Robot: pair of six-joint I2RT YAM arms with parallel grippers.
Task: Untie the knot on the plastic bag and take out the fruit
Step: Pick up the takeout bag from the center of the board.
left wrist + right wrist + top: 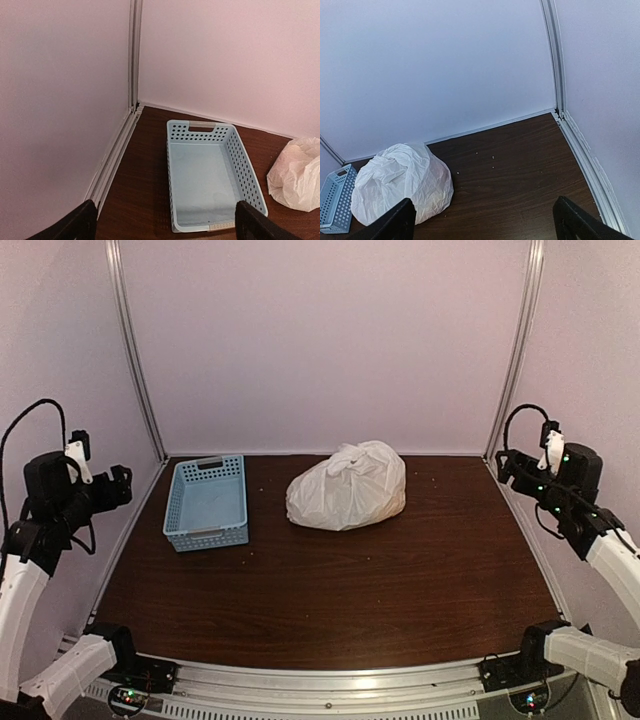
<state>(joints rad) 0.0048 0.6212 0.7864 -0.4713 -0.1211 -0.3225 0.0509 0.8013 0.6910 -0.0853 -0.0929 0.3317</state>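
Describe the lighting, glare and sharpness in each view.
Top external: dim, pinkish cast, a bright glint on the front rail, plastic bag slightly overexposed. Left wrist: even light, blue basket sharp. Right wrist: cooler, bluish cast, bag creases crisp, faint shadow at its base.

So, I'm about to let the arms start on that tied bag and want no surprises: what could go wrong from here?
The plastic bag is thin and lies loose on the table; if only the left pincer or right pincer pulls the knot, the whole bag may just drag. The fruit is hidden inside, so pieces might roll away once it opens. The blue basket stands close beside the bag and could get shoved.
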